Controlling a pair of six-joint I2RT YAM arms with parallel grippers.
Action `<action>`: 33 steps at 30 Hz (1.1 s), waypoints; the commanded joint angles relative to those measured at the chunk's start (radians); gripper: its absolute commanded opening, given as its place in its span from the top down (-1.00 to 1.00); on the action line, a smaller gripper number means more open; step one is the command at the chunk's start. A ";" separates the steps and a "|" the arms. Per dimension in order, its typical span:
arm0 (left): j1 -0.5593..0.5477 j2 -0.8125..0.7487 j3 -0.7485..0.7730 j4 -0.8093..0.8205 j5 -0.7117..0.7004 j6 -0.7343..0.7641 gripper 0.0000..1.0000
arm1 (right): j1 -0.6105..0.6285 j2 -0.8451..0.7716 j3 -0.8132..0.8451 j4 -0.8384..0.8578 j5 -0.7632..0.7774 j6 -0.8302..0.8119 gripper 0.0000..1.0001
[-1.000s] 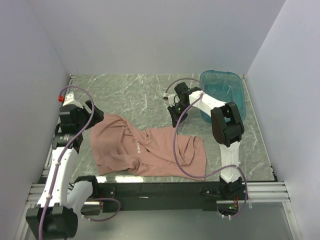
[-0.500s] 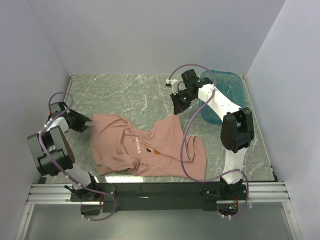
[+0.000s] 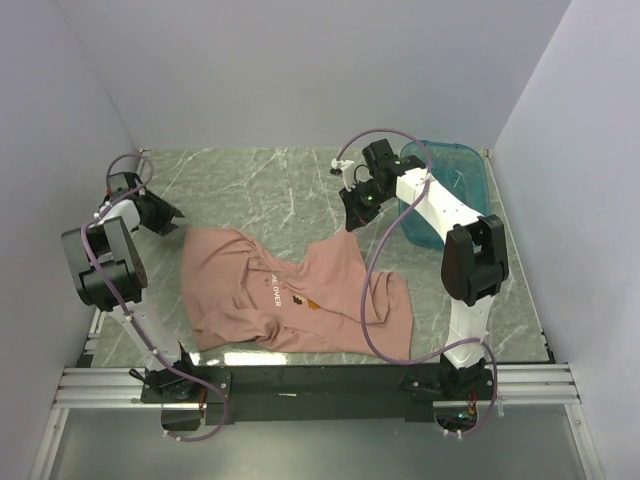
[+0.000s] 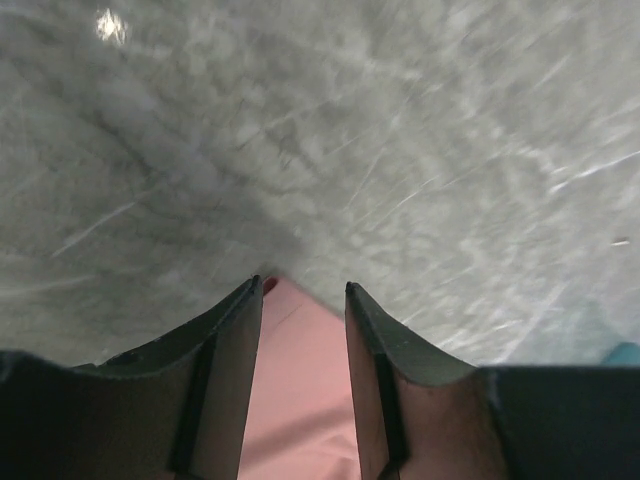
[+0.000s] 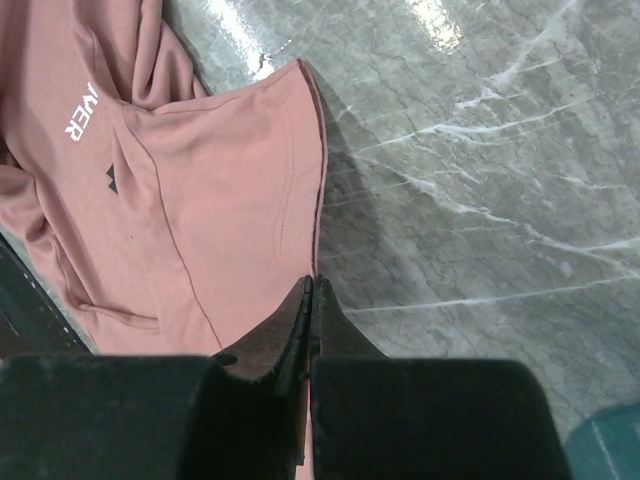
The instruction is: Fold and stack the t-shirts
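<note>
One salmon-pink t-shirt (image 3: 290, 300) lies crumpled across the near half of the marble table, its white chest print facing up. My right gripper (image 3: 350, 218) is shut on the shirt's far edge and holds that edge lifted toward the back. In the right wrist view the hem of the t-shirt (image 5: 200, 180) runs straight into the closed right gripper (image 5: 311, 282). My left gripper (image 3: 172, 224) sits at the shirt's far-left corner. In the left wrist view the left gripper (image 4: 300, 288) has its jaws partly apart, and the pink t-shirt (image 4: 300, 380) fills the gap up to the tips.
A translucent teal tub (image 3: 450, 185) stands at the back right, just behind the right arm, and shows as a sliver of tub (image 5: 610, 445) in the right wrist view. Walls enclose the table on three sides. Cables loop from both arms.
The left arm came down to the shirt's far-left corner and its jaws narrowed. The right gripper pulled the shirt's edge up and back, then held still.
</note>
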 commanded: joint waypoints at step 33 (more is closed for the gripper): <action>-0.180 0.164 0.144 -0.329 -0.358 0.333 0.34 | -0.017 -0.042 -0.010 -0.012 -0.056 -0.024 1.00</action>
